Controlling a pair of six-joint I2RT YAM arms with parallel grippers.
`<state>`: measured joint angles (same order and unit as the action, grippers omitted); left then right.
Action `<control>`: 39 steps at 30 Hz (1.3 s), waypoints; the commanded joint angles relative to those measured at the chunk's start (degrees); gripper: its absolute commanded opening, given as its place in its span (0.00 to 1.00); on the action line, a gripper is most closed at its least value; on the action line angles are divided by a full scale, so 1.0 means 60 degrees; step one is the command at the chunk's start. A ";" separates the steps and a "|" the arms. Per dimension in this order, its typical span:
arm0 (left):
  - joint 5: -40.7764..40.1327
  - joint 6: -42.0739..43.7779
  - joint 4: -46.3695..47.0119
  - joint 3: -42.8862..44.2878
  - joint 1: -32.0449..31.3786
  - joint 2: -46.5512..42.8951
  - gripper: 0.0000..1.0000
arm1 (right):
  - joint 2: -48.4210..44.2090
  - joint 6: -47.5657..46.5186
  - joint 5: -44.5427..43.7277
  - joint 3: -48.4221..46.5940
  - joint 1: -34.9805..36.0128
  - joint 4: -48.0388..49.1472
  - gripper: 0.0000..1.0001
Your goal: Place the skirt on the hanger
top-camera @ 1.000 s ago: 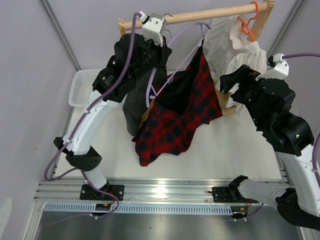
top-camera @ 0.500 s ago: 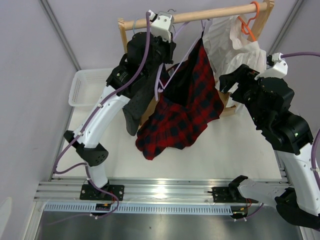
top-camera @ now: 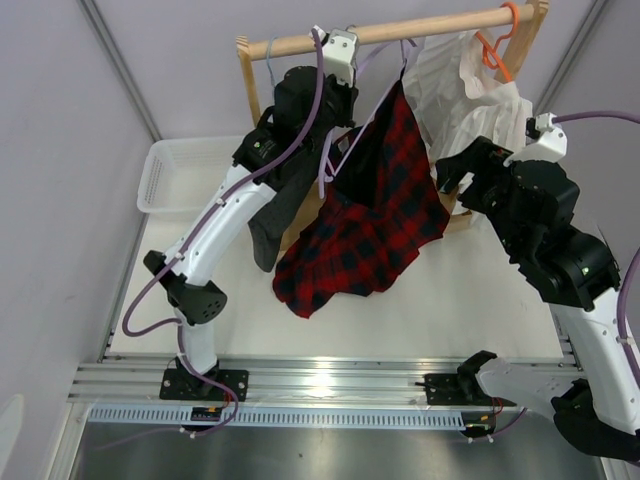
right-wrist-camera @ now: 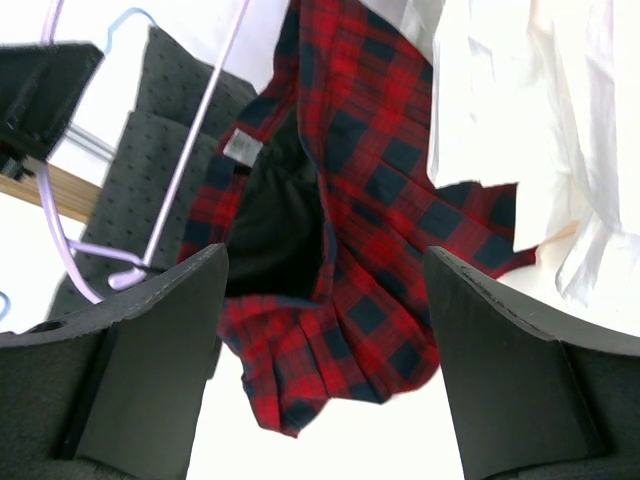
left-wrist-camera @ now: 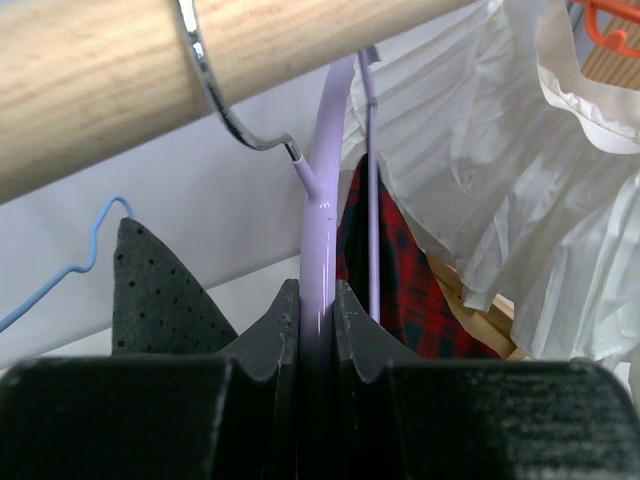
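Below the pale wooden rail [top-camera: 450,22], the skirt [top-camera: 375,210] shows red plaid with dark checks, probably navy, and a black lining, on a lilac hanger [left-wrist-camera: 318,230]. Toward the rail's right end: a white garment [top-camera: 465,95] and an orange hanger [top-camera: 497,48]. Toward its left: a charcoal garment [right-wrist-camera: 150,130] with darker dots.

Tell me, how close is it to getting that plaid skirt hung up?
Nearly there. Done: the skirt hangs from the lilac hanger, whose silver hook curves over the wooden rail. In hand: the left pincer is clamped on the hanger's arm. Left: letting go; the skirt sits lopsided, and the right pincer hovers open nearby.
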<state>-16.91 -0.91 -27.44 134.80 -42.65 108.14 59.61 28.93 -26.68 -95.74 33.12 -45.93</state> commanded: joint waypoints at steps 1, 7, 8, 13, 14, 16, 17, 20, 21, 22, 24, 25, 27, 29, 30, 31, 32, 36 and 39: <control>0.0429 0.0049 0.1453 0.0283 0.0151 -0.0210 0.00 | -0.0224 0.0159 0.0081 0.0341 -0.0086 0.0287 0.84; 0.1381 0.0048 0.2521 -0.1971 0.0151 -0.1395 0.11 | -0.0414 0.0203 0.0344 0.0956 -0.0276 0.0521 0.86; 0.1455 0.0107 0.2711 -0.2191 0.0151 -0.1571 0.22 | -0.0443 0.0218 0.0388 0.1030 -0.0320 0.0551 0.86; 0.2435 0.0415 0.3358 -0.3292 0.0151 -0.2654 0.52 | -0.0590 0.0188 0.0637 0.1338 -0.0452 0.0755 0.90; 0.2553 0.0458 0.3343 -0.3292 0.0151 -0.2758 0.56 | -0.0605 0.0145 0.0695 0.1411 -0.0496 0.0799 0.91; 0.2744 0.0503 0.3256 -0.3263 0.0151 -0.2934 0.58 | -0.0634 0.0057 0.0740 0.1499 -0.0525 0.0916 0.93; 0.3035 0.0517 0.3212 -0.3263 0.0151 -0.3152 0.60 | -0.0620 0.0042 0.0813 0.1543 -0.0569 0.0917 0.94; 0.3446 0.0489 0.2919 -0.3321 0.0151 -0.3664 0.62 | -0.0561 -0.0016 0.1134 0.1631 -0.0657 0.0961 0.96; 0.3491 0.0503 0.2788 -0.3554 0.0151 -0.3827 0.62 | -0.0546 -0.0031 0.1237 0.1747 -0.0715 0.0961 0.97; 0.3448 0.0459 0.2598 -0.3672 0.0151 -0.4075 0.63 | -0.0532 -0.0031 0.1325 0.1821 -0.0731 0.0961 0.98; 0.2937 0.0357 0.2596 -0.4929 0.0151 -0.5110 0.70 | -0.0517 -0.0060 0.1646 0.2171 -0.0774 0.0946 0.99; 0.2674 0.0269 0.2596 -0.5339 0.0151 -0.5567 0.70 | -0.0575 -0.0104 0.1735 0.2333 -0.0804 0.0961 0.99; 0.1460 0.0224 0.2713 -0.7184 0.0151 -0.7157 0.70 | -0.0648 -0.0105 0.1998 0.2844 -0.0833 0.1019 0.99; 0.0683 -0.0068 0.2757 -0.8992 0.0151 -0.8276 0.72 | -0.0809 -0.0206 0.2160 0.3153 -0.0848 0.1034 0.99; 0.0056 -0.0156 0.2670 -0.9382 0.0151 -0.9224 0.72 | -0.0897 -0.0251 0.2190 0.3300 -0.0848 0.1049 0.99; -0.0197 -0.0432 0.2582 -0.9691 0.0165 -0.9625 0.72 | -0.0985 -0.0294 0.2234 0.3635 -0.0862 0.1107 0.99; -0.0417 -0.0580 0.2175 -1.0448 0.0166 -0.9963 0.71 | -0.1131 -0.0338 0.2234 0.3754 -0.0862 0.1108 0.99; -0.1327 -0.1415 0.1528 -1.1974 0.0151 -1.1865 0.69 | -0.1409 -0.0339 0.2030 0.4311 -0.0862 0.1078 0.99; -0.1561 -0.1694 0.1205 -1.2826 0.0151 -1.2513 0.69 | -0.1513 -0.0295 0.2087 0.4663 -0.0862 0.1093 0.99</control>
<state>-21.37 -6.83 -16.25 62.78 -41.76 34.37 52.18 28.18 -14.50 -68.84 28.25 -41.34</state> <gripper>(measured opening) 0.691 0.993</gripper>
